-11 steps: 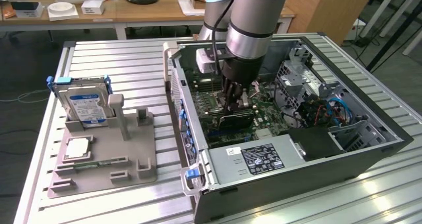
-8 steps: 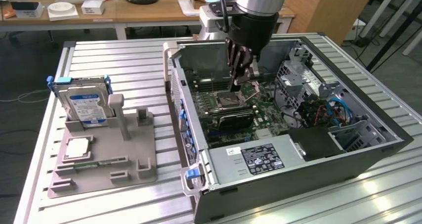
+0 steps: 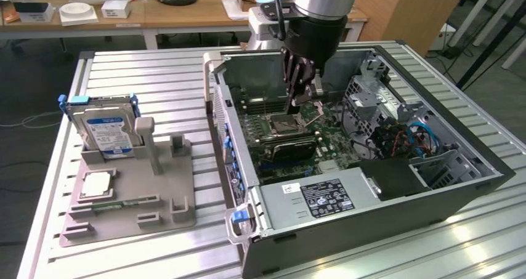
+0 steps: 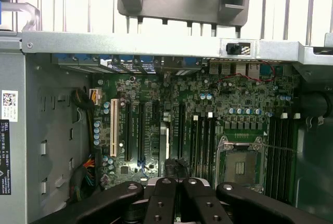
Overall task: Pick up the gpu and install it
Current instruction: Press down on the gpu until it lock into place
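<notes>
A slatted metal table carried an open computer case lying on its side, with office desks in the room behind it. Beside the case, toward the exterior view's left, a grey parts holder kept a hard drive standing upright, and the holder's upright posts next to the drive stood bare. The gripper hung inside the case, just above the motherboard. Its jaws were drawn narrow, and in the wrist view nothing was held between the fingertips. Inside the case, the long expansion slots lay beside the memory slots and the open processor socket. The expansion slots appeared bare but for one, in which a card stood. As a judgement, the pick-up was done, the card being off the holder and inside the case over the board. The seating of the card in a slot, and hence the install itself, was not yet certain.
</notes>
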Tool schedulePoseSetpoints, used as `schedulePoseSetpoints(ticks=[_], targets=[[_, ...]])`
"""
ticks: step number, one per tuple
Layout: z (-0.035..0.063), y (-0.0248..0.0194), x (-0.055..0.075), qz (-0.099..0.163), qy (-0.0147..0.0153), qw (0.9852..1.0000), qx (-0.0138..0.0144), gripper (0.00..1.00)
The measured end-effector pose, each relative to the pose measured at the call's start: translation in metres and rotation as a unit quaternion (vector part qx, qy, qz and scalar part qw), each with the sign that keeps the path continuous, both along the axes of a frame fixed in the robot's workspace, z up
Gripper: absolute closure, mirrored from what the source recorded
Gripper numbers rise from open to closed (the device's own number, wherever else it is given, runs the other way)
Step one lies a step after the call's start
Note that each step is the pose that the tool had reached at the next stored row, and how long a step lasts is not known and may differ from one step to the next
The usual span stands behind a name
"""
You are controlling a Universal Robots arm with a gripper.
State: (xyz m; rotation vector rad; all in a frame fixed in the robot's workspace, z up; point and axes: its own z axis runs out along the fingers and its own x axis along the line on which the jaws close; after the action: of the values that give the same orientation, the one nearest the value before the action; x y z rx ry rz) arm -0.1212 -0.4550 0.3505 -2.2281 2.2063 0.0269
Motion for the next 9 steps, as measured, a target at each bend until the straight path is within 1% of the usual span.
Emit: schedulePoseSetpoints(ticks=[3, 9], targets=[[-0.0006, 0.0000, 0.000, 0.000, 0.0001, 1.0000, -0.0001, 0.89], [-0.0112, 0.0000, 0.001, 0.000, 0.0001, 1.0000, -0.0005, 0.89]])
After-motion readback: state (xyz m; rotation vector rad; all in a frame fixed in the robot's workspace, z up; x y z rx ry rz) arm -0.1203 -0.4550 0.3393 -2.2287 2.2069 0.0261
